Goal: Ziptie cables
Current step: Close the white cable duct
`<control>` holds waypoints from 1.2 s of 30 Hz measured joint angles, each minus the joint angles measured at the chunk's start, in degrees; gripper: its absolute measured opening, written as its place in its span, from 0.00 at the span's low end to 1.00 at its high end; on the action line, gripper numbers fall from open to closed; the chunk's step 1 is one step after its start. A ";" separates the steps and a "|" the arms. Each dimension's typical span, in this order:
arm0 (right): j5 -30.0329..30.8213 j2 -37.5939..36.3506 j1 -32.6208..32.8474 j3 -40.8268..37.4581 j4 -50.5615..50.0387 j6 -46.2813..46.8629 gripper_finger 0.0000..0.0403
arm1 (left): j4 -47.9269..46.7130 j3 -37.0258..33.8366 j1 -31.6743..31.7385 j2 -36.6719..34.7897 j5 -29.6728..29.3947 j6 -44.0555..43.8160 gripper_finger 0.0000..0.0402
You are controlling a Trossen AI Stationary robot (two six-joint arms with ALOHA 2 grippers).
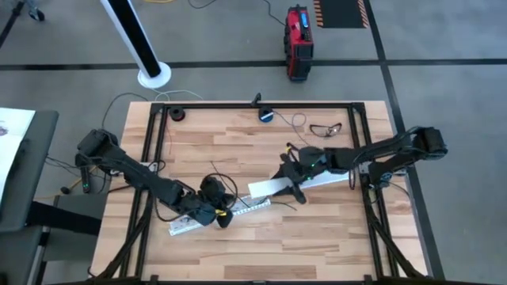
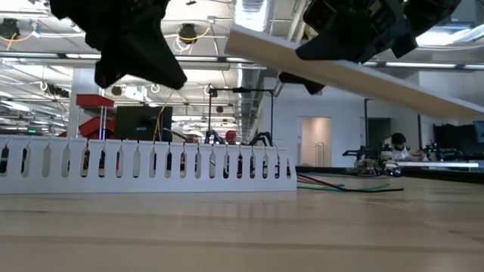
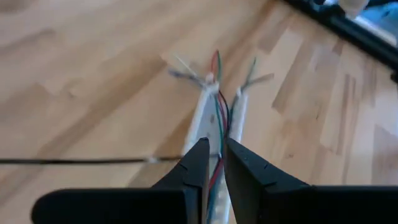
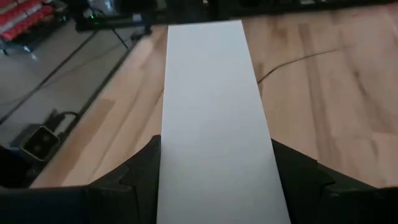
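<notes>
The cables [image 3: 217, 118] lie inside the slotted white channel [image 3: 205, 121], left gripper [image 3: 213, 163] nearly closed over them; the right gripper [image 4: 214, 180], at 3 o'clock, clamps the flat white cover [image 4: 211, 93].

The table [image 1: 317, 229] showed pale wooden planks in mixed light and tan tones. The cables [image 3: 217, 115] were red, green, grey and dark, lying in a white slotted strip [image 2: 151, 166]. The black right gripper [image 4: 214, 180] carried a plain white flat cover [image 4: 214, 93].

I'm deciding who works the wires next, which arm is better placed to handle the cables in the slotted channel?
Left, probably. The left gripper sits right over the cables in the slotted channel, fingers nearly closed around them. The right gripper is occupied holding the flat white cover strip.
</notes>
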 joint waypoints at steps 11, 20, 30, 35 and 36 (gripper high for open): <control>0.64 5.99 0.87 0.04 2.14 -0.47 0.55 | 9.51 -0.02 0.65 7.37 10.29 6.26 0.17; 0.61 2.97 0.67 0.03 -0.61 -2.43 0.55 | 13.72 0.07 7.07 8.66 14.87 14.46 0.41; 0.61 -5.57 0.28 0.03 -9.25 -6.57 0.55 | 14.33 0.00 12.73 8.70 10.07 20.67 0.58; 0.64 -8.81 -0.61 0.03 -12.67 -7.44 0.55 | 18.52 0.04 12.81 8.70 11.08 22.04 0.61; 0.64 -9.31 -0.82 0.03 -13.26 -7.59 0.55 | 18.71 0.04 12.81 8.70 11.38 22.10 0.61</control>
